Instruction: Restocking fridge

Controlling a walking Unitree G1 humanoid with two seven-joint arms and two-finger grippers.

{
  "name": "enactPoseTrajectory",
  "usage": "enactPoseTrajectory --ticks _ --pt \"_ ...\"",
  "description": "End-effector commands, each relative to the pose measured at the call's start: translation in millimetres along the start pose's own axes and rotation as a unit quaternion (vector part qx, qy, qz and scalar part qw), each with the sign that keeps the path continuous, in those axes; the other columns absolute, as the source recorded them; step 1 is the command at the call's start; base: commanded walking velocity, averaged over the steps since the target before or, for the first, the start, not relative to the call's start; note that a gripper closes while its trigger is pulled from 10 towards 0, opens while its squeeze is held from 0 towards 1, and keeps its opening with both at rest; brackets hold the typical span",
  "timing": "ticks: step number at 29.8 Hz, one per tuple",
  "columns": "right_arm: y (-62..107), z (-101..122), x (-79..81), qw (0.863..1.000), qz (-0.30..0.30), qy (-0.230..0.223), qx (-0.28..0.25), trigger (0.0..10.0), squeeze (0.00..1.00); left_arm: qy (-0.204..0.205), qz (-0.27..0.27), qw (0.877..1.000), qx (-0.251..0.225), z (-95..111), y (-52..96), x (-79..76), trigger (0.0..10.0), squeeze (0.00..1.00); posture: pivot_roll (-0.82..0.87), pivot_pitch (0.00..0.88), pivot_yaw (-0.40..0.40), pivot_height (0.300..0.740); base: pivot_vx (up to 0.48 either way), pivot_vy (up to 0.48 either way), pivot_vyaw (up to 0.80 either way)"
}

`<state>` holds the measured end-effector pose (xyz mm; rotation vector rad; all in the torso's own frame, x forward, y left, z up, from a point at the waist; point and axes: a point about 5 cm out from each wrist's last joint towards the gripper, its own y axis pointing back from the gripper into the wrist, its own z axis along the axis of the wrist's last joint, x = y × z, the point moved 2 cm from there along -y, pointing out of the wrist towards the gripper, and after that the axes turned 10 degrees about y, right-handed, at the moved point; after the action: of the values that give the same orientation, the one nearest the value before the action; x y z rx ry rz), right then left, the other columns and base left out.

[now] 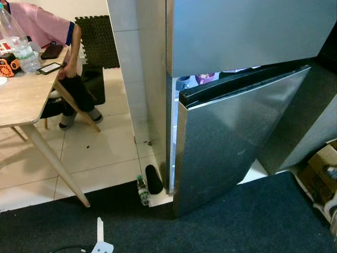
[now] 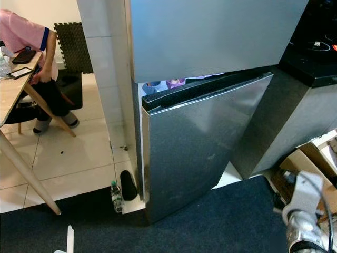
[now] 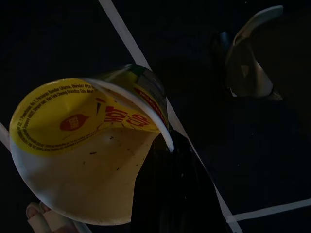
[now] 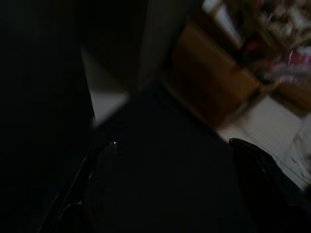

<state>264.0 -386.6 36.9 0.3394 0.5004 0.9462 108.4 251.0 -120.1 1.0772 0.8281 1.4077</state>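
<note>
The steel fridge (image 1: pixel 237 31) stands ahead with its upper door closed. Its lower door (image 1: pixel 231 142) hangs ajar, hinged on the right, and lit shelves with a purple item (image 1: pixel 205 78) show through the gap at the top. In the left wrist view my left gripper (image 3: pixel 102 179) is shut on a cream cup with a yellow printed lid (image 3: pixel 73 121), and one black finger (image 3: pixel 170 194) lies along its side. My right arm (image 2: pixel 303 216) hangs low at the right. In the right wrist view my right gripper (image 4: pixel 170 145) is open over the dark carpet with nothing between its fingers.
A person in pink (image 1: pixel 47 26) sits at a wooden table (image 1: pixel 21 95) on the left. A small bottle (image 1: pixel 142 191) and a black object (image 1: pixel 154 179) lie by the fridge's foot. Cardboard boxes (image 2: pixel 310 158) stand at the right. Dark carpet (image 1: pixel 237 221) lies underfoot.
</note>
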Motion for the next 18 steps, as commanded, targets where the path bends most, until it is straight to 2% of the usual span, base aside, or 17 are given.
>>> enactPoseTrajectory --ticks 1,3,7,9,10,14,16,18 --pt "-0.7 10.8 -5.6 0.999 -0.009 -0.027 -0.021 10.0 0.0 -0.003 -0.004 1.0 0.007 -3.9 0.0 -3.0 10.0 0.0 -0.04 0.011 -0.031 0.74 0.0 0.0 0.0" --pt "-1.7 41.7 -18.3 0.997 -0.024 -0.042 -0.066 10.0 0.0 -0.004 -0.004 1.0 0.007 -4.1 0.1 -2.4 10.0 0.0 -0.04 0.012 -0.03 0.74 0.0 0.0 0.0" --pt "0.5 82.6 -34.2 0.99 -0.037 -0.058 -0.122 10.0 0.0 -0.003 -0.003 1.0 0.008 -4.7 0.3 -1.3 10.0 0.0 -0.04 0.013 -0.031 0.74 0.0 0.0 0.0" --pt "0.2 83.3 -32.8 0.991 -0.033 -0.052 -0.121 10.0 0.0 -0.004 -0.003 1.0 0.008 -4.7 0.3 -1.4 10.0 0.0 -0.04 0.013 -0.031 0.74 0.0 0.0 0.0" --pt "-1.3 75.3 -23.3 0.994 -0.015 -0.038 -0.106 10.0 0.0 -0.004 -0.005 1.0 0.008 -4.8 0.2 -2.6 10.0 0.0 -0.04 0.013 -0.031 0.74 0.0 0.0 0.0" --pt "-2.8 62.0 -10.6 0.996 0.009 -0.024 -0.085 10.0 0.0 -0.005 -0.007 1.0 0.008 -4.9 0.0 -4.3 10.0 0.0 -0.04 0.013 -0.031 0.74 0.0 0.0 0.0" --pt "-3.3 49.1 0.7 0.997 0.027 -0.009 -0.068 10.0 0.0 -0.006 -0.008 1.0 0.008 -4.6 -0.1 -5.6 10.0 0.0 -0.04 0.013 -0.031 0.74 0.0 0.0 0.0" --pt "-2.5 24.3 19.2 0.998 0.053 0.006 -0.035 10.0 0.0 -0.006 -0.009 1.0 0.008 -4.3 -0.2 -6.2 10.0 0.0 -0.04 0.013 -0.031 0.74 0.0 0.0 0.0"
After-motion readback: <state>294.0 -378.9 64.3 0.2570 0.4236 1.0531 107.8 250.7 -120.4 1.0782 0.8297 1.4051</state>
